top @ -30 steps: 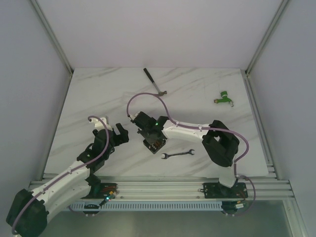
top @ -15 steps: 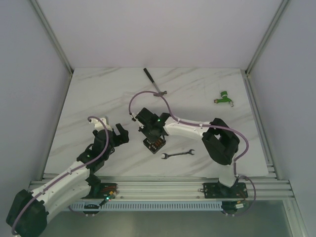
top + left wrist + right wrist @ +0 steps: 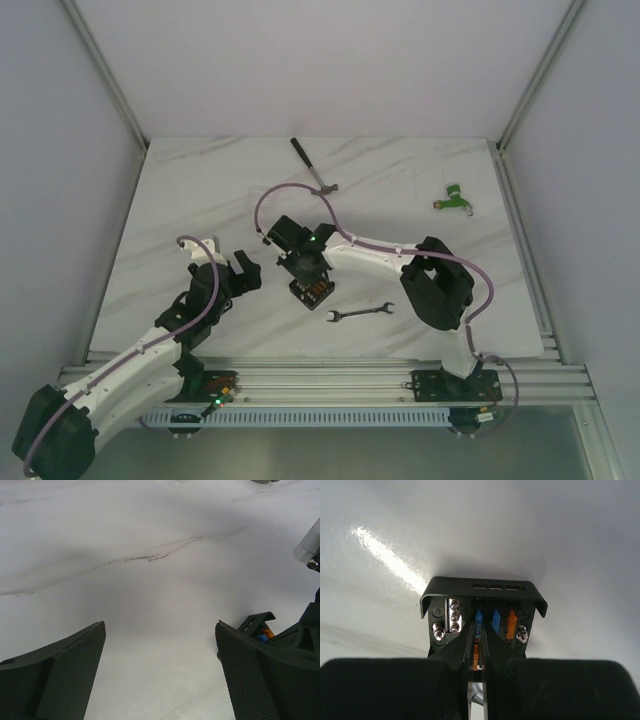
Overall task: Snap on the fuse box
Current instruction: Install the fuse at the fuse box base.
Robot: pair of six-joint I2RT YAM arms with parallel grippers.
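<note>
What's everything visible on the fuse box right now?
The fuse box is a small square of black plastic, flat on the white table, open face up. Inside sit blue and orange fuses, with silver screws at both sides. A slotted black lip runs along one edge. The right gripper, shut, pokes into its middle; contact unclear.

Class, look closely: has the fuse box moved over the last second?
No. The fuse box keeps its place just up-left of the wrench, with the right gripper shut over it.
</note>
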